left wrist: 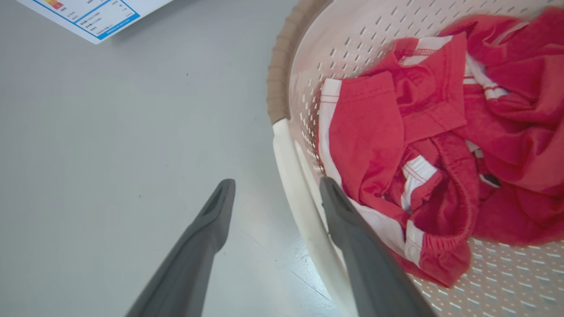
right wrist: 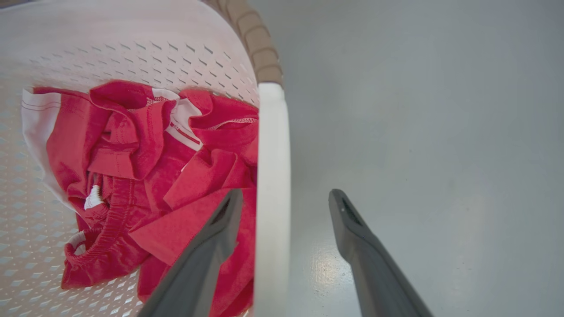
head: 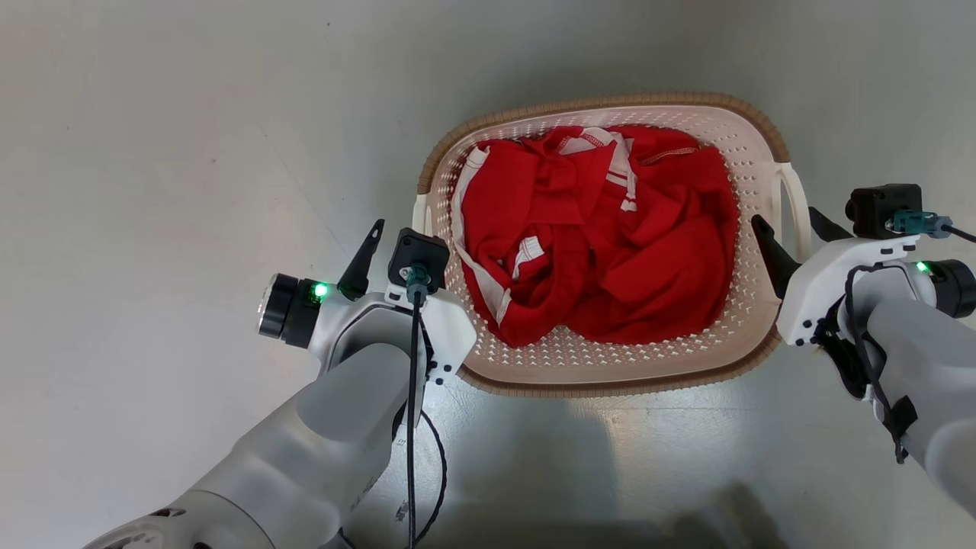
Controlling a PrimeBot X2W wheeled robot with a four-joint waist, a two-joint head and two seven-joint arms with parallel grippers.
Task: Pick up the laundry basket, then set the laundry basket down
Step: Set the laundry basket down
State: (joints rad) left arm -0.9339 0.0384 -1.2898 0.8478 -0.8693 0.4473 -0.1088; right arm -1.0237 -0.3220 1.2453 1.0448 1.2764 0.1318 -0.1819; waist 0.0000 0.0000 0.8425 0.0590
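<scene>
Both left end effector [left wrist: 277,184] and right end effector [right wrist: 286,196], open and empty, straddle the laundry basket [head: 610,101] handles [right wrist: 271,154]; sideways withdrawal could hook and tip it.

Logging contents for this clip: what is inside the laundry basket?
The laundry basket holds crumpled red clothing with white trim, bunched mid-basket. Bare perforated floor shows around it; anything beneath the pile is covered.

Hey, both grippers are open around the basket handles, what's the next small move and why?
Probably draw both arms straight back. The laundry basket rests on the floor; the left gripper and right gripper stand open, each with one finger either side of a white handle, gripping nothing. If set-down is done, a straight retreat avoids snagging.
</scene>
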